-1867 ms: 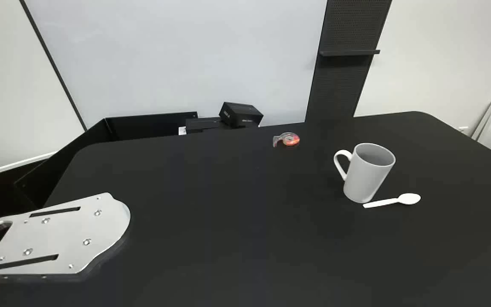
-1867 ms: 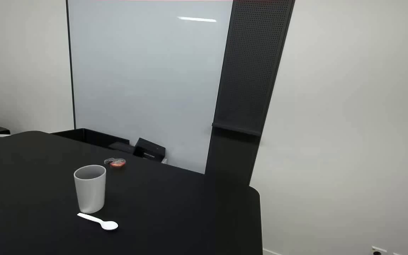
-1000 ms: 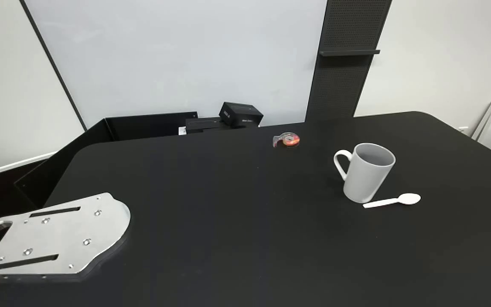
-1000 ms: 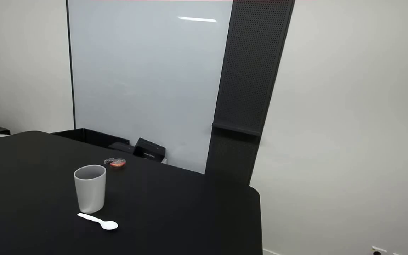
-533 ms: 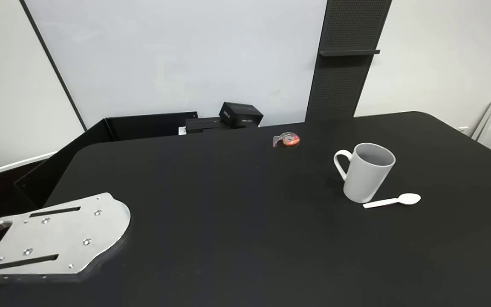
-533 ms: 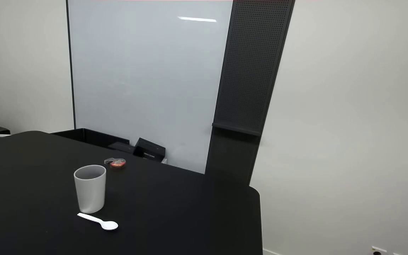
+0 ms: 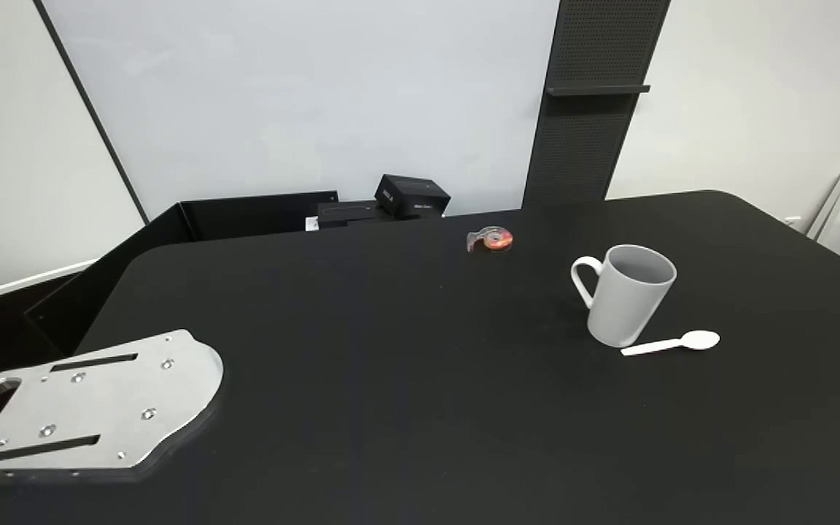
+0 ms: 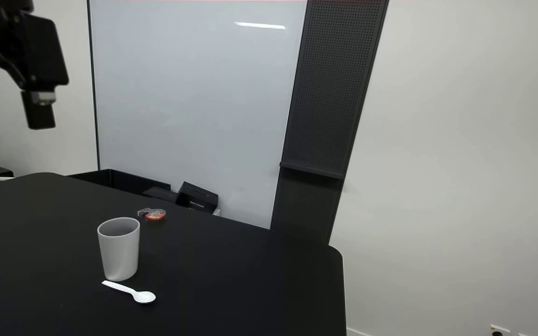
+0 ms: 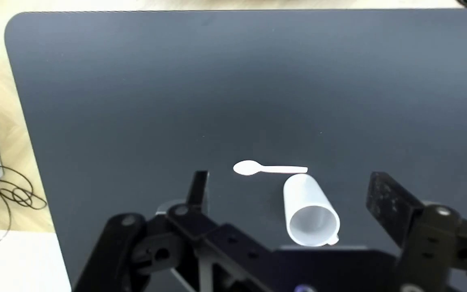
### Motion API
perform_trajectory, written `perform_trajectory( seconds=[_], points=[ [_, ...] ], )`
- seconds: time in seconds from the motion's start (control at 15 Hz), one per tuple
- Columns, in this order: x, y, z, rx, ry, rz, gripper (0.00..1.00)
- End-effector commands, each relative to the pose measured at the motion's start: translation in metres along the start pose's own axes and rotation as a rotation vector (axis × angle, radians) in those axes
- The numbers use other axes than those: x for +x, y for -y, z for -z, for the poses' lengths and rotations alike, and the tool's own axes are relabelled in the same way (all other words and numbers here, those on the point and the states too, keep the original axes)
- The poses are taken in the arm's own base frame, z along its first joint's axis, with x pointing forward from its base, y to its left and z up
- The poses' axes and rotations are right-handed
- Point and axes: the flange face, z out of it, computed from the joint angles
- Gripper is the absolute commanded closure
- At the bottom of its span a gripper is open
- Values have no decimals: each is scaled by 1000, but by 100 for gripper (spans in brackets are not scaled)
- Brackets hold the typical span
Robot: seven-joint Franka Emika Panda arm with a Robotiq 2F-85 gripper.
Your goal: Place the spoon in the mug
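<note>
In an exterior view the spoon (image 7: 675, 343) lies on the table (image 7: 391, 379), its handle end just beside the foot of the upright mug (image 7: 625, 302). In an exterior view the gripper (image 8: 11, 112) hangs high, well apart from both. The wrist view shows its fingers (image 9: 391, 202) spread wide, holding nothing — grasping, lifting and dropping in all seem left.

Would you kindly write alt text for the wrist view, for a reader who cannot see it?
A white spoon lies on a dark tabletop beside the foot of an upright white mug, both seen from above. The open, empty gripper spans the foreground.
</note>
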Motion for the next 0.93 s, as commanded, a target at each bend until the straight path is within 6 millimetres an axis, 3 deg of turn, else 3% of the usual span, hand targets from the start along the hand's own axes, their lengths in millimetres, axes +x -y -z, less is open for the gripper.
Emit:
perform_trajectory(
  seconds=[0.0,0.47,0.87],
  points=[
    [41,-17,-7,9,7,-195,0],
    [106,-48,-35,11,15,-528,0],
    [162,-48,-68,7,27,-815,0]
  ],
)
